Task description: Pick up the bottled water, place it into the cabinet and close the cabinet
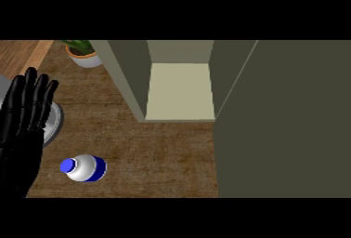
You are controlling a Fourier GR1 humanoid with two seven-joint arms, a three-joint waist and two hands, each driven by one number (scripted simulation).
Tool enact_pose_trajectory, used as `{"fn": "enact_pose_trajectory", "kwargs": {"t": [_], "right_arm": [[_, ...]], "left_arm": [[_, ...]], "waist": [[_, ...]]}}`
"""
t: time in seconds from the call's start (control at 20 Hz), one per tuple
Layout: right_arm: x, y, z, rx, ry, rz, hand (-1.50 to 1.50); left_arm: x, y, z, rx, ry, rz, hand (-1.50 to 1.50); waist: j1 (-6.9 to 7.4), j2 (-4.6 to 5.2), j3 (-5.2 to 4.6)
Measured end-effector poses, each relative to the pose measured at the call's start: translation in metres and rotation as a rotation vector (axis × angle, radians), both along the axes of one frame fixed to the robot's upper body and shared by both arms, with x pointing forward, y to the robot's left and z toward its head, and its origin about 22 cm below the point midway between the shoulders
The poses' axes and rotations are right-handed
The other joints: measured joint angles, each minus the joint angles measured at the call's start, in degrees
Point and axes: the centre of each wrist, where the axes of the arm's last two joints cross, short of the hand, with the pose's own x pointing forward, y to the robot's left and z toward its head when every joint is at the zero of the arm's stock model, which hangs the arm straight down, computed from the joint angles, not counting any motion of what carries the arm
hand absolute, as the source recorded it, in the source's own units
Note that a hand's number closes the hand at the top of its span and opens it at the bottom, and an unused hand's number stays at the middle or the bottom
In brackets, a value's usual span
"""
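Nearest in the head view, the bottle [83, 168] stands upright on the brown wooden desk [158, 158], seen from above so that its blue cap, white shoulder and blue band show; it is at the near left of the desk, free of any hand. Just to its left, at the view's left edge, the left hand [22, 125] rests with its palm open and its black fingers straight and close together, pointing toward the far side; it holds nothing and does not touch the bottle. The right hand does not show. Behind the left hand, partly hidden by it, a grey round plate [55, 123] lies at the left of the desk, only its right rim visible. To the right of the bottle, well apart from it, the cabinet door [288, 121] stands open and fills the right side of the view as a wide dark olive panel that reaches from near to far. Farther back, in the middle, the cabinet [126, 79] is open toward the viewer, its pale shelf [179, 90] bare between two olive side walls. At the far left, left of the cabinet, a plant [82, 52] in a white pot sits on the desk, its green leaves cut off by the top of the view.
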Motion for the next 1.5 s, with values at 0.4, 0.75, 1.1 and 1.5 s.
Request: {"fn": "enact_pose_trajectory", "kwargs": {"t": [0.4,0.75,1.1,1.5], "right_arm": [[-0.025,0.008,0.001,0.012,0.002,0.088,-1.50],[-0.053,0.023,0.021,0.056,0.064,0.243,-1.50],[-0.072,0.033,0.037,0.062,0.088,0.272,-1.50],[-0.077,0.044,0.044,0.078,0.114,0.286,-1.50]], "left_arm": [[-0.050,0.027,-0.017,-0.130,0.058,0.007,-1.50],[-0.098,0.022,-0.014,-0.307,0.193,-0.005,-1.50],[-0.114,0.021,-0.021,-0.340,0.302,0.037,-1.50],[-0.124,0.017,-0.025,-0.364,0.378,0.054,-1.50]], "waist": [[1.35,0.04,0.84],[1.29,0.04,0.96],[1.10,0.10,0.98],[1.08,0.01,1.01]]}}
